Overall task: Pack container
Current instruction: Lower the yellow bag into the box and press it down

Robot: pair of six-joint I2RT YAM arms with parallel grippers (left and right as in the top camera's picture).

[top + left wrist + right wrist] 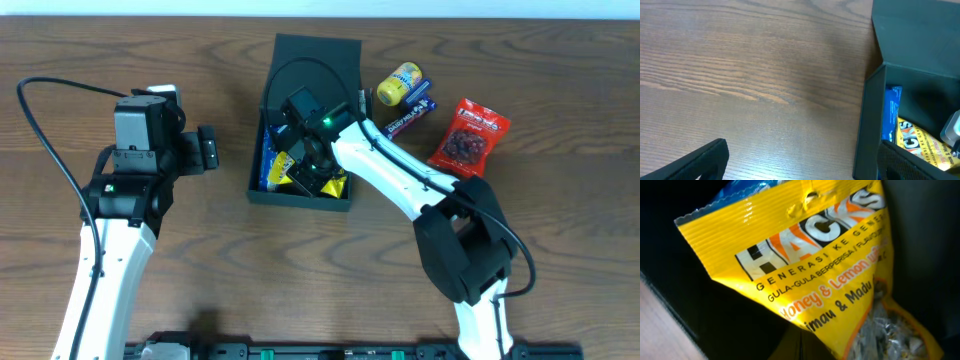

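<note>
While the right gripper (312, 168) sits low inside the container (256, 150) with its jaws together, you cannot tell whether they pinch the yellow Hacks packet (810, 270) filling its wrist view. The left gripper (208, 148) stands spread and empty, near the container's left wall.

Judgement: light matte cardboard, stiff but crushable, likely to slide. Take it by a wall rim or the flap lid (318, 58).

The wooden table (120, 50) is smooth. Loose snack packets (468, 135) crowd the right side, with ample room elsewhere.
</note>
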